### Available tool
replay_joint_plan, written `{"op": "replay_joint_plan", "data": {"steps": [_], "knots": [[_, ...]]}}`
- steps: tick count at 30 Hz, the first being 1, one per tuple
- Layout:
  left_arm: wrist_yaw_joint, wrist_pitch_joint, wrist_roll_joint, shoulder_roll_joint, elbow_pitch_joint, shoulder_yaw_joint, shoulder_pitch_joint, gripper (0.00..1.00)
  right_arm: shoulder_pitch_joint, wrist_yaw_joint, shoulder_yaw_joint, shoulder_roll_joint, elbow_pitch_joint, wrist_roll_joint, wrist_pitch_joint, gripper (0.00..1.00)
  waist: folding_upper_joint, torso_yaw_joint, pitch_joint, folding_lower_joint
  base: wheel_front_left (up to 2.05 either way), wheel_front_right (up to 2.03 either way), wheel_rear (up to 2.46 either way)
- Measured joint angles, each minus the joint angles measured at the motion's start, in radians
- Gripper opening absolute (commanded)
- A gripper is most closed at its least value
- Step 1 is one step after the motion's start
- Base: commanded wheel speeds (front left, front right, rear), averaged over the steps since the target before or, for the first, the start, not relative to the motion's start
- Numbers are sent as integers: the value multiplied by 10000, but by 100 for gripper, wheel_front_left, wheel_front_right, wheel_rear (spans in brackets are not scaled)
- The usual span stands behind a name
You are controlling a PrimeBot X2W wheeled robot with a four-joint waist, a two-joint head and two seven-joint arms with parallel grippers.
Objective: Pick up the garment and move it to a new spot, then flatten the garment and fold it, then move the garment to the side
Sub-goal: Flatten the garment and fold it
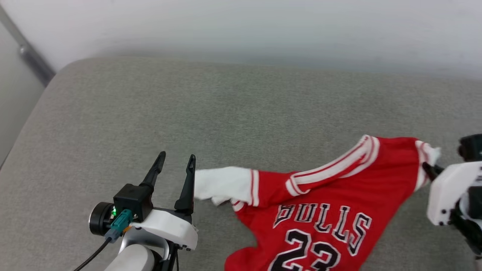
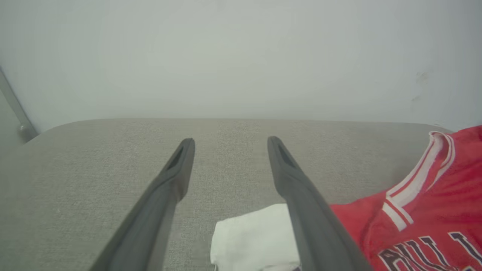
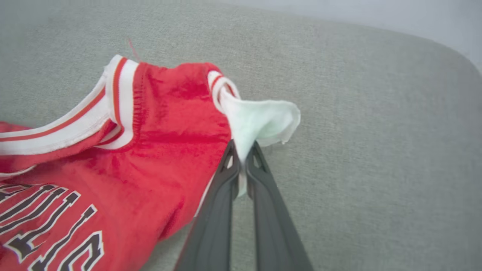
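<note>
Right gripper (image 3: 243,150): jaws drawn together, pinching the bunched white cloth of the pinched sleeve (image 3: 263,120) between its two dark fingers. The sleeve's cloth fans out past the fingertips. In the head view this gripper sits at the right edge, at the far right corner of the jersey.

Left gripper (image 1: 177,158): jaws spread wide, gripping nothing. Fingers point up the head view over the grey fabric surface (image 1: 226,105). Its right finger stands just beside the end of the free sleeve (image 1: 222,184); contact cannot be told. In the left wrist view, that sleeve's white cloth lies low between the two fingers, partly hidden behind the right one.

Item: the garment (image 1: 331,188), red jersey, white sleeves.
- Position: on the grey fabric surface, lower right of the head view, stretched between the two grippers; its lower part is cut off by the bottom edge.
- Face: front up, with black white-outlined lettering (image 1: 324,222) reading BULLS, number 23 below.
- Collar trim (image 1: 331,167): white with red stripes, running diagonally across the upper part.
- Condition: rumpled, not laid flat; the corner by the pinched sleeve is raised.

Backdrop: pale wall (image 1: 263,22) behind the surface.
</note>
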State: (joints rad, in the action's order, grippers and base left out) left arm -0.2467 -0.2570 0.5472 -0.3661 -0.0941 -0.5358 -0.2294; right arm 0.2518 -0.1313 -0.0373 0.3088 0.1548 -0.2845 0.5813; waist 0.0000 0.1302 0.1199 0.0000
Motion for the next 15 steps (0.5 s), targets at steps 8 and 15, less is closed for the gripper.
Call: {"op": "replay_joint_plan", "data": {"steps": [8, 15], "knots": [[2, 178, 13, -13, -15, -107, -31, 100, -1314, 2, -1384, -757, 786, 188, -65, 0, 0, -446, 115, 0, 0, 0, 0], [4, 280, 35, -56, -33, -146, -59, 100, -1287, 4, -1628, -1340, 1942, 111, -1839, 100, 0, -558, 132, 0, 0, 0, 0]]}}
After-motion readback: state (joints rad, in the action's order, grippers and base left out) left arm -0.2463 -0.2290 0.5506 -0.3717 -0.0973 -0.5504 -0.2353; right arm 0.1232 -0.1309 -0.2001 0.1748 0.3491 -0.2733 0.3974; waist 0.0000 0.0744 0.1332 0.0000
